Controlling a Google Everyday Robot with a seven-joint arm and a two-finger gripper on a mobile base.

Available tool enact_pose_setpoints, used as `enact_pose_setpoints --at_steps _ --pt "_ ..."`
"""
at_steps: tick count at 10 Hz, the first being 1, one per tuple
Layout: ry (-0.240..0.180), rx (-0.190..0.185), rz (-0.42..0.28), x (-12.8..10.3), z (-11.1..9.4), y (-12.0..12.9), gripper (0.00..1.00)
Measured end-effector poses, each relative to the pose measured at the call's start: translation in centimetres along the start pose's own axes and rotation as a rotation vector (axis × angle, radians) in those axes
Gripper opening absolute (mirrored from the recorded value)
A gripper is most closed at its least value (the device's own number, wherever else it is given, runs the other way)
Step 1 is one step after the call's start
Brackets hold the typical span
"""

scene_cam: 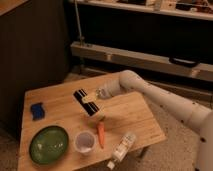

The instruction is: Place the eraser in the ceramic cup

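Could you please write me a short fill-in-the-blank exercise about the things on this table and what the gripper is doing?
1. The gripper, above the table, is shut on the ____.
2. The ceramic cup stands between the green plate and the orange ____.
3. The small block beyond the plate is ____ in colour.

Missing words: eraser; carrot; blue.

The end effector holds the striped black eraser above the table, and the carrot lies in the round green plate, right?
No: camera view shows the orange carrot on the wooden table beside the white ceramic cup; end effector holds the eraser.
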Motion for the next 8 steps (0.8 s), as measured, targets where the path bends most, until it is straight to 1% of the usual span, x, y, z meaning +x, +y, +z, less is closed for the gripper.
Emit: enact_pose_setpoints --at_steps 1,2,4,5,6,7,8 --pt "-0.018 -0.061 -0.023 0.7 -0.7 1.6 0.16" --pt "-0.046 -0.155 -0.064 1.7 -1.4 4.2 0.16" --pt "-0.081 -0.252 -0.159 1.6 -2.7 8.6 0.16" --pt "-0.093 -0.284 -0.2 1.5 -3.1 10.1 0.16" --pt "-0.107 -0.319 -0.256 1.3 -3.3 11.8 0.16" --pt "-0.111 -0.346 -0.299 1.5 -3.2 13.0 0.16" --pt "-0.112 -0.356 -0.322 1.6 -3.1 13.6 0.16"
